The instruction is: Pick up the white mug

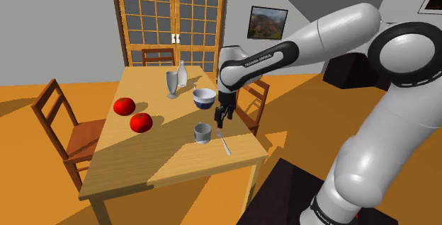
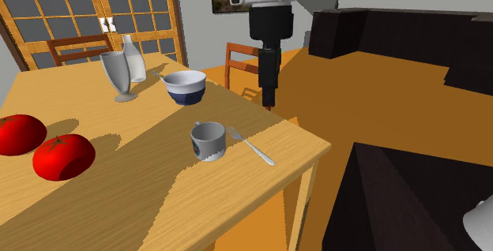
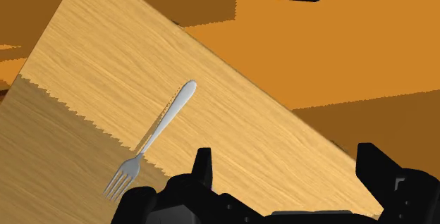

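A pale grey-white mug (image 1: 202, 133) (image 2: 208, 140) stands upright on the wooden table (image 1: 142, 167), near the edge closest to the stand. My black gripper (image 1: 220, 121) (image 2: 269, 99) hangs above the table edge, to the shoulder view's right of the mug and higher than its rim, not touching it. The fingers point straight down. In the wrist view the gripper (image 3: 288, 170) is open, its fingers standing wide apart with bare tabletop between them. A silver fork (image 3: 159, 131) (image 1: 224, 144) (image 2: 254, 148) lies flat beside the mug, just below and ahead of the fingers.
A white and blue bowl (image 1: 204, 97) (image 2: 185, 86), a goblet (image 1: 171, 83) and a bottle (image 1: 182, 73) stand farther back. Two red tomatoes (image 1: 125, 106) (image 1: 141, 122) lie at the shoulder view's left. Wooden chairs (image 1: 67, 128) (image 1: 251, 103) flank the table.
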Motion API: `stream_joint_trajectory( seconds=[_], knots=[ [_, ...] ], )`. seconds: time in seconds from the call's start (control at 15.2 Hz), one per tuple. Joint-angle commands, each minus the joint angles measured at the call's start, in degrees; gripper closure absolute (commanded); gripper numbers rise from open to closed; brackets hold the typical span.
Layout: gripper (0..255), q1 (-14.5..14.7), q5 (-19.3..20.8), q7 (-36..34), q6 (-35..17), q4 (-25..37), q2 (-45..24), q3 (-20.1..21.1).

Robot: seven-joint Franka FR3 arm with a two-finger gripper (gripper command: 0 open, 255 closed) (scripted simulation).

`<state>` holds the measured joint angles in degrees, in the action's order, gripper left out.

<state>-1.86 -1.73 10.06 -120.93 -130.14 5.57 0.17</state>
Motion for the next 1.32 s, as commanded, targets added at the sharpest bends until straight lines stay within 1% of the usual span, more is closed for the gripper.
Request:
stream_joint_trajectory(
  seconds=[0.0, 0.33, 0.59, 0.86, 1.12, 1.25],
  knots=[
    [0, 0.0, 0.6, -0.3, -1.8, 3.2, -5.0, 0.1],
    [0, 0.1, 2.3, -0.9, -5.0, 11.0, -16.4, 0.0],
    [0, 0.2, 3.6, -1.4, -6.3, 18.6, -25.5, -0.4],
    [0, 0.4, 4.7, -1.7, -6.4, 27.6, -34.7, -0.8],
    [0, 0.6, 5.6, -1.8, -5.1, 38.2, -44.4, -1.4],
    [0, 0.7, 5.6, -1.8, -5.5, 39.3, -45.8, -1.4]
  ],
)
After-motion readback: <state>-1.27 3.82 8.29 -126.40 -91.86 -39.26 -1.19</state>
